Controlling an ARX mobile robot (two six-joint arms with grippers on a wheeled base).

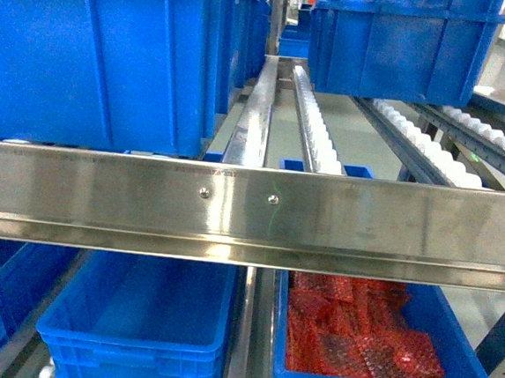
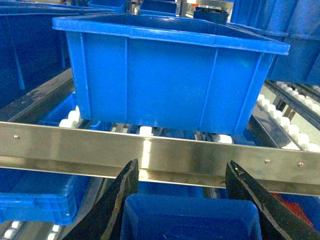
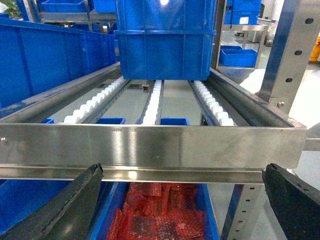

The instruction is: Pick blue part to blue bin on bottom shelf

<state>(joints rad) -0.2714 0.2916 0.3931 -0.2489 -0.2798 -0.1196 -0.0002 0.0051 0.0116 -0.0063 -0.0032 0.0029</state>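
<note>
Spanning view: steel rail (image 1: 250,214); blue bin (image 1: 134,329) below, seemingly empty.

At the lower middle of your head view sits the large, deep, smooth-walled blue plastic bin (image 1: 133,338), open side up, its thick ribbed rim facing you and nothing visible inside. It rests on the bottom shelf of the shiny stainless-steel rack (image 1: 245,356), just left of the shelf's central steel rail. In your left wrist view the blue part held in your left gripper fills the bottom centre of the frame. You cannot see the small dark blue rectangular part in any other view.
</note>
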